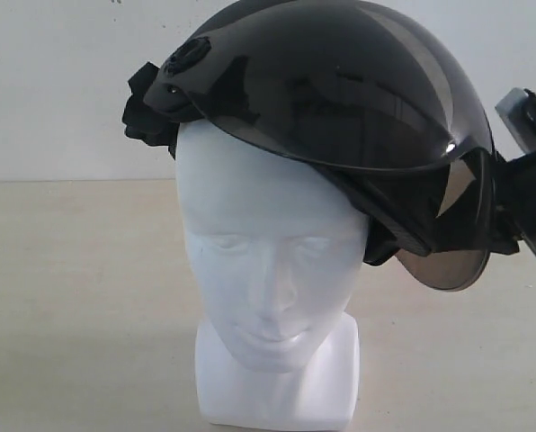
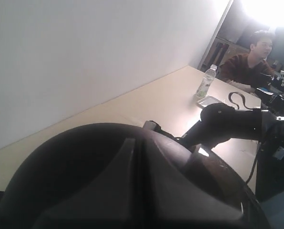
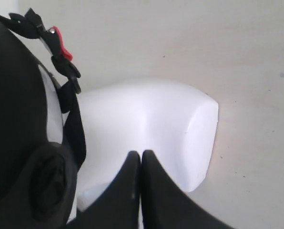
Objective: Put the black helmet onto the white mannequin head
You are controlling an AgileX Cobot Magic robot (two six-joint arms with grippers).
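Note:
The black helmet point(image 1: 340, 81) sits tilted on top of the white mannequin head point(image 1: 268, 261), its smoky visor point(image 1: 448, 234) hanging low on the right side. In the left wrist view my left gripper point(image 2: 141, 143) is shut, its two dark fingers lying together against the helmet's dome point(image 2: 75, 162). My right gripper point(image 3: 141, 153) is shut with nothing between its fingers, hovering over the head's blocky neck base point(image 3: 151, 114) beside the helmet's strap point(image 3: 73, 129). The right arm point(image 1: 531, 180) shows at the helmet's right side, fingertips hidden behind the visor.
The head stands on a pale table point(image 1: 70, 297) before a white wall. Across the table, the left wrist view shows a water bottle point(image 2: 206, 82), a seated person point(image 2: 249, 59) and cables. A red buckle point(image 3: 61, 42) hangs on the strap.

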